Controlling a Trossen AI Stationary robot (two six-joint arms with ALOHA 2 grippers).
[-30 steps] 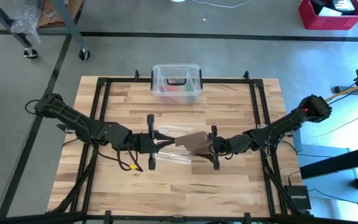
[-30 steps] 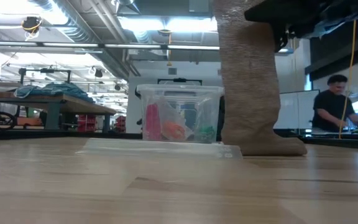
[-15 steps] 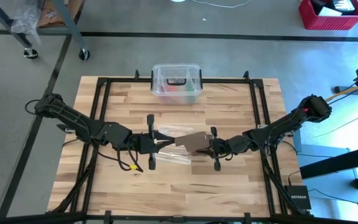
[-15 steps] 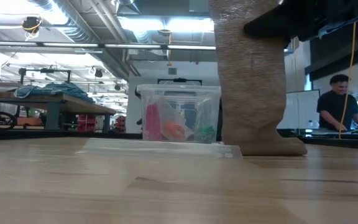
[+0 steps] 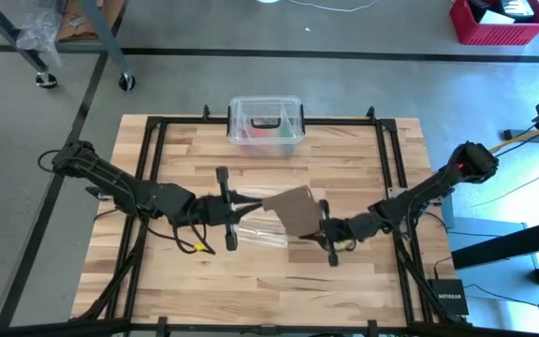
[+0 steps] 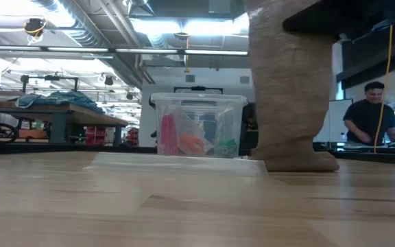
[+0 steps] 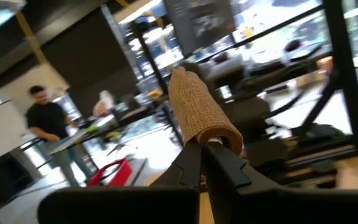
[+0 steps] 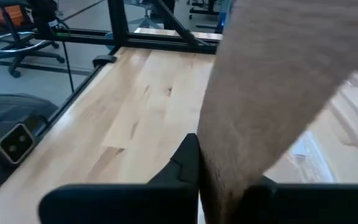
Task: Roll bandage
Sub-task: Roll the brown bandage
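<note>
A pale, matt wooden table of jointed planks is seen. The bandage is shown as rough, woven brown cloth, matt throughout. The storage box is of clear, glossy plastic.

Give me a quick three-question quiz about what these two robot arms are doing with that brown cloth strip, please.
1. True or false: both grippers are shut on the bandage.
2. Which thing lies flat on the table under the bandage: A) a clear plastic bag, B) a red bin, C) a towel?
3. Fill in: the clear plastic box stands at the table's ____ edge, seen from the arms.

Key:
1. True. The left gripper pinches a rolled end; the right gripper clamps the strip lower down.
2. A.
3. Far.
</note>
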